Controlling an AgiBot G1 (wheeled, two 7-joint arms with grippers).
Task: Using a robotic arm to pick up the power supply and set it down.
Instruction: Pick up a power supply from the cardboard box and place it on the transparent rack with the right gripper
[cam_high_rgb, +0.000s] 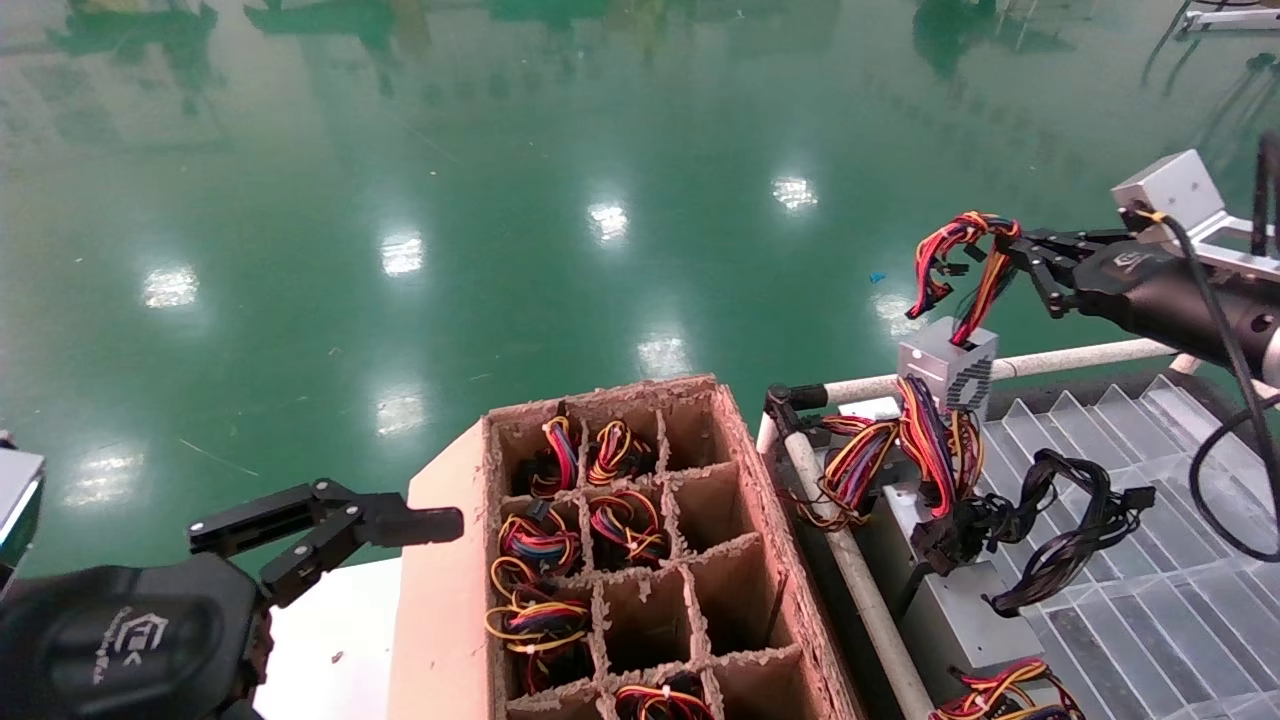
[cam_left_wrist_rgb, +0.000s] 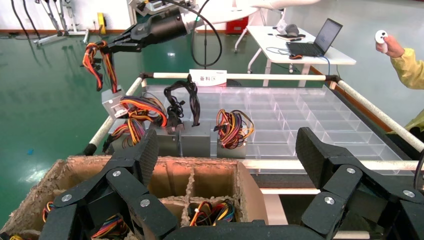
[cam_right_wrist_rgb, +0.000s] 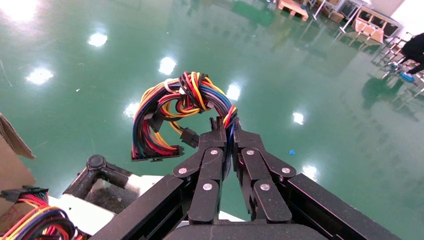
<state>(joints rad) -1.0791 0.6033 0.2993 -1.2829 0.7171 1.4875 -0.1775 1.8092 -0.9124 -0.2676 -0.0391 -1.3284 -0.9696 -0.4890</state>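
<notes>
The right gripper (cam_high_rgb: 1022, 255) has its fingers clamped on the wire bundle (cam_high_rgb: 962, 262); the power supply (cam_high_rgb: 948, 372) hangs over the tray's (cam_high_rgb: 1120, 560) far-left corner. Left gripper (cam_high_rgb: 400, 520), open, idles near-left. Next: lower, release.

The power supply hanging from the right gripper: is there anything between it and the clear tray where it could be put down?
Yes. The right gripper holds the power supply by its wire bundle, above the clear tray. Directly below it other supplies with coloured wires and black cables fill that corner. The left gripper is idle beside the cardboard box.
</notes>
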